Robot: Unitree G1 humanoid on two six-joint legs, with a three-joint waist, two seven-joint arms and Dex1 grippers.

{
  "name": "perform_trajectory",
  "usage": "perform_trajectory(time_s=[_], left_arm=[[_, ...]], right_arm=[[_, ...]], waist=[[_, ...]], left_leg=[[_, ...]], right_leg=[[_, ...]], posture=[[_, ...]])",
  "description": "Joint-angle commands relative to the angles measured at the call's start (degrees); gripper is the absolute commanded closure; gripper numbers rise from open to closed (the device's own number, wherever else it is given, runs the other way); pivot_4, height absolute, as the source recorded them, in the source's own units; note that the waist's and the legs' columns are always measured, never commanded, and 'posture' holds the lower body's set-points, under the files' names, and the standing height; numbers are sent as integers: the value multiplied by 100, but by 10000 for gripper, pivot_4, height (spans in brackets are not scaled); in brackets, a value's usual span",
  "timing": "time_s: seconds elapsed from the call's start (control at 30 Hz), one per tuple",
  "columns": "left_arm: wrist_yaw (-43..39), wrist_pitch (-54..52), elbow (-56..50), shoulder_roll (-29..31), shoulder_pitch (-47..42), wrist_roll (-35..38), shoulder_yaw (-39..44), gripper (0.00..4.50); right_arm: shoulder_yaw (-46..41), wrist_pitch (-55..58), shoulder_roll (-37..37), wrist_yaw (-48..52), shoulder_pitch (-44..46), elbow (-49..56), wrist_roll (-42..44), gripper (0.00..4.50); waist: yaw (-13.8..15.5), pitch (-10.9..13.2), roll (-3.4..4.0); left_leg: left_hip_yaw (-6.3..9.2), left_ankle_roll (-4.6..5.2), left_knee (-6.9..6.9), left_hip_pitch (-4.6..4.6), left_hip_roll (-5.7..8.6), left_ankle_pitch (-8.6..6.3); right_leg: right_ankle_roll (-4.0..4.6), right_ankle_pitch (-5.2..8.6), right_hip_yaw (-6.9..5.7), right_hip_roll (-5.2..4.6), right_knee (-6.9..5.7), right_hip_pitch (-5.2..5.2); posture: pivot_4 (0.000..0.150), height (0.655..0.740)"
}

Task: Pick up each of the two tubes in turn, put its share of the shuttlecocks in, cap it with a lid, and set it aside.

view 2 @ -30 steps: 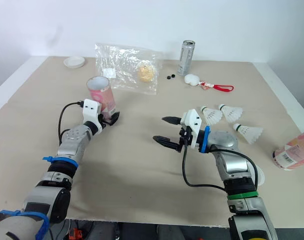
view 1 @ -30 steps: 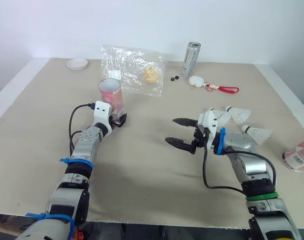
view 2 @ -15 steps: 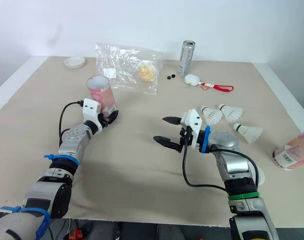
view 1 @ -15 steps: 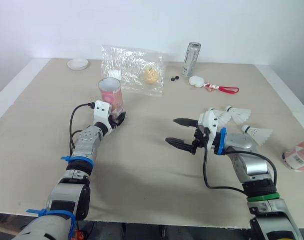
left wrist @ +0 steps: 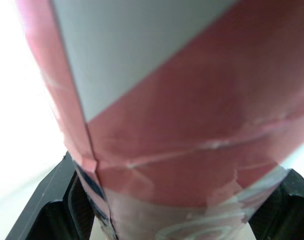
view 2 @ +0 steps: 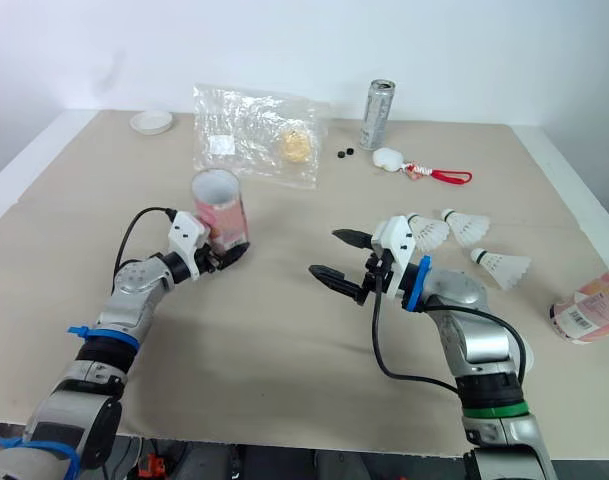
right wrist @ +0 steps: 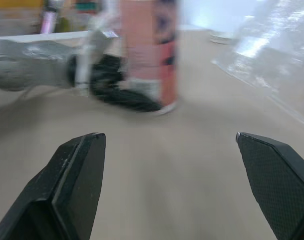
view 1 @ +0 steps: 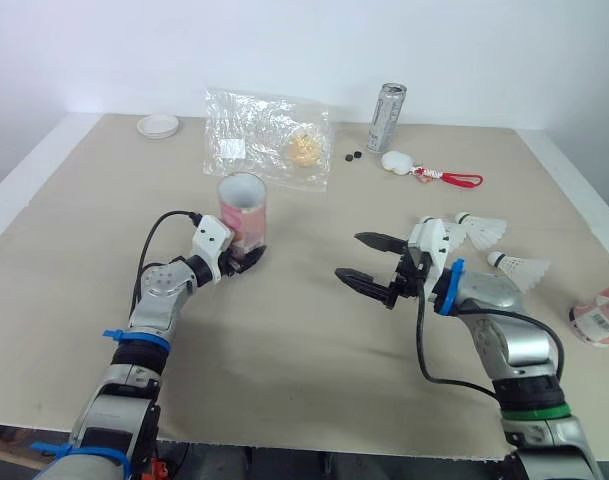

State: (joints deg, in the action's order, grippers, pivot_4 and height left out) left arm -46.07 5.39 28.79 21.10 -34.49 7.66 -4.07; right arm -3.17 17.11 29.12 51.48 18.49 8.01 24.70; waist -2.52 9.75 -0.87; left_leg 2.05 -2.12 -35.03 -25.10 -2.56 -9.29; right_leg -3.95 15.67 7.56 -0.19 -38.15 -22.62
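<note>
Table (view 1: pixel 284 340), tan top, seen from the head camera.

Nearest, right side: right gripper (view 1: pixel 348 256) hangs just above the table near the middle, fingers spread wide, nothing between them. They point toward the robot's left. In the right wrist view both black fingers (right wrist: pixel 77 170) stand far apart, with bare table between.

Left side, a little farther out: left gripper (view 1: pixel 246 257) is clamped on the foot of the pink-and-white tube (view 1: pixel 242 205). The tube stands upright, open mouth up, no lid on it. Cannot tell whether its base touches the table or sits just off it. The left wrist view shows a black finger (left wrist: pixel 42 200) on each side of the tube wall.

Right of the open gripper: three shuttlecocks on the table, lying on their sides. One (view 2: pixel 424 232) is just behind the gripper's white mount, one (view 2: pixel 468 226) just beside that, and one (view 2: pixel 506 267) nearer the table's right edge. At that edge a second pink tube (view 2: pixel 587 310) stands upright, well apart from the first.

Far side: a clear plastic bag (view 1: pixel 269 135) holds something yellowish (view 1: pixel 304 148). A white lid (view 1: pixel 158 125) sits near the far left corner. Farther right stand a silver can (view 1: pixel 388 104), upright, with two small black bits (view 1: pixel 351 156) near its foot and a white charm (view 1: pixel 394 161) on a red cord (view 1: pixel 456 179).
</note>
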Motion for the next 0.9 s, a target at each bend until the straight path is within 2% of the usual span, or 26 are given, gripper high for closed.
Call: perform_trajectory(time_s=[0.03,0.2,0.47,0.67,0.9], left_arm=[[-848,-438,-1003,332,23,-2,-434,9819],[-2066,-1912,-2261,772,-138,245,-1239,9819],[-3084,-2778,-2342,975,-790,-146,-2235,9819],[-3280,-3134,-2243,926,-1105,-318,-2514,9819],[-3230,-3498,-2346,877,-1288,-407,-2592,9819]], right_arm=[[-455,513,-31,-801,-329,951,242,0],[-1001,1061,-194,-1896,-1079,2034,363,0],[-1266,1228,-261,-2769,-1450,2190,65,0],[-1232,1358,-288,-3218,-1156,1557,-222,0],[-1069,1193,-402,-3536,-118,-108,-589,0]], waist=[[-4,0,0],[-18,0,0],[-36,-1,2],[-25,-2,3],[-26,-3,6]], left_leg=[[0,0,0,0,0,0],[-1,1,0,2,-2,0],[-4,13,-7,4,-5,8],[-3,14,-7,1,-5,8],[-3,17,-6,0,-6,9]], right_leg=[[0,0,0,0,0,0],[-4,7,1,1,-1,-2],[-18,12,0,3,-4,-5],[-18,17,0,4,-4,-5],[-17,16,0,6,-6,-5]], posture=[[1500,7400],[1500,7400],[1500,7400],[1500,7400],[1500,7400]])
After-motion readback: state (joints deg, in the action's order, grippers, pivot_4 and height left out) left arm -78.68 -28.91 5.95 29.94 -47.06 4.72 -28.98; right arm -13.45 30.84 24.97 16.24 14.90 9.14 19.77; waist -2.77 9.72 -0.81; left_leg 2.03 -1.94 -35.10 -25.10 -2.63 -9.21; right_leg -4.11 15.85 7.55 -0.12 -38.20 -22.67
